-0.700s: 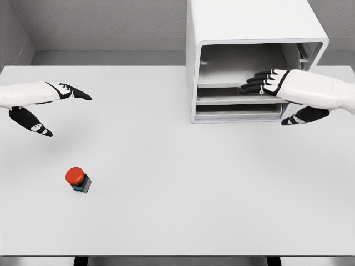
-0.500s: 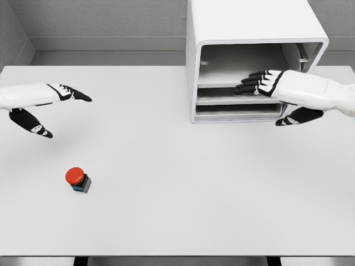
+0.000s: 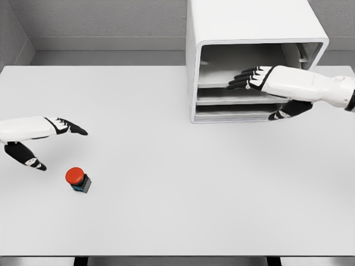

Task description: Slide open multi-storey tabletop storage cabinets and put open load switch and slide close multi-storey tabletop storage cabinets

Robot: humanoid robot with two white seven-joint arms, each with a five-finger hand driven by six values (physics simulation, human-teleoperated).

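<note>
The white table (image 3: 177, 221) is carrying two items. The multi-storey storage cabinet (image 3: 249, 27) is standing at the far side, right of centre, with its open front facing the near edge. Inside it, the upper compartment is showing as an open cavity, and two shallow drawer trays (image 3: 238, 97) are lying stacked beneath that cavity, their front lips sitting roughly flush with the cabinet face.

The right hand (image 3: 258, 78) is reaching in from the right and is sitting at the cabinet opening, level with the top of the upper tray. Its fingers (image 3: 239, 82) are lying straight and close together, pointing left, holding nothing. Its thumb (image 3: 283, 111) is hanging lower, in front of the right end of the tray fronts. Whether the fingertips are actually touching the tray cannot be determined from this angle.

The load switch (image 3: 78, 179), a red round button on a dark base with a blue edge, is standing upright on the table at the near left, well apart from the cabinet.

The left hand (image 3: 47, 136) is hovering at the left edge, just beyond and to the left of the switch, not touching it. Its fingers are extending rightward, with the thumb spread away below, and it is grasping nothing.
</note>
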